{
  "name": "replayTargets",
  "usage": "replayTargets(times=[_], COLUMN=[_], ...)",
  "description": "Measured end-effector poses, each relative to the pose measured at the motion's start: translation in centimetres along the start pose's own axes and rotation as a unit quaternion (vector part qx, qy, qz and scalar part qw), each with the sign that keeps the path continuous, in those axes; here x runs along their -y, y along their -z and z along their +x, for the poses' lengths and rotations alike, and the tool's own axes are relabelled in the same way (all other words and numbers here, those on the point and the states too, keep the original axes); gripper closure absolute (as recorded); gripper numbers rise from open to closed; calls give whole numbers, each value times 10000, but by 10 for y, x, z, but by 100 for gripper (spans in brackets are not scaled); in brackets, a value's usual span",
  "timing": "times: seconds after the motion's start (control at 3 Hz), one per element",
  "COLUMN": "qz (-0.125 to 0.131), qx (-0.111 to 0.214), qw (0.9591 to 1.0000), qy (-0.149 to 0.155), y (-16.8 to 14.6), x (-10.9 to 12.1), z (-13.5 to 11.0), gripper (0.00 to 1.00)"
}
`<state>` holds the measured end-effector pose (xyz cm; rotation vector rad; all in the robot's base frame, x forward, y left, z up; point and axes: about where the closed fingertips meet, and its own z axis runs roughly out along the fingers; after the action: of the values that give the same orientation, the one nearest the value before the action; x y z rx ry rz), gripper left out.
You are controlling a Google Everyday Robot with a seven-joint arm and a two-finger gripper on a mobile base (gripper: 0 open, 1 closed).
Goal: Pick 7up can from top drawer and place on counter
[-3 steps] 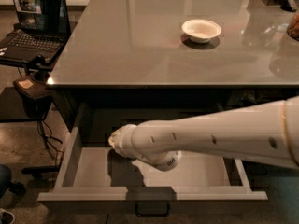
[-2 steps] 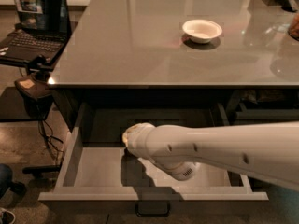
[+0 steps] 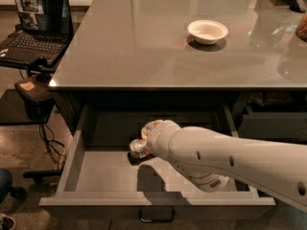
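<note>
The top drawer (image 3: 103, 178) is pulled open below the counter (image 3: 144, 47). The 7up can (image 3: 138, 148), silver, lies on its side on the drawer floor near the back, left of centre. My white arm reaches in from the lower right. My gripper (image 3: 149, 137) is at the arm's tip, right against the can's right end and mostly hidden behind the wrist. Whether it holds the can cannot be seen.
A white bowl (image 3: 207, 31) sits on the counter at the back right. An open laptop (image 3: 38, 20) stands on a side stand at the left, with cables below it. The drawer's dark handle (image 3: 156, 218) is at its front. A second compartment (image 3: 268, 121) shows at the right.
The arm's tip has moved right and up, away from the drawer's floor. The can now shows at the tip, where before it was hidden.
</note>
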<state>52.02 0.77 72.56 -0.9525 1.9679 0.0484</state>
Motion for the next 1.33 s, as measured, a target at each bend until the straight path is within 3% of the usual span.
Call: replayTargets(times=[1.0, 1.33], qz=[0, 0], qx=[0, 0], qw=[10000, 10000], qy=[0, -1], y=[0, 0], x=[0, 0], z=[0, 0], gripper=[11, 0])
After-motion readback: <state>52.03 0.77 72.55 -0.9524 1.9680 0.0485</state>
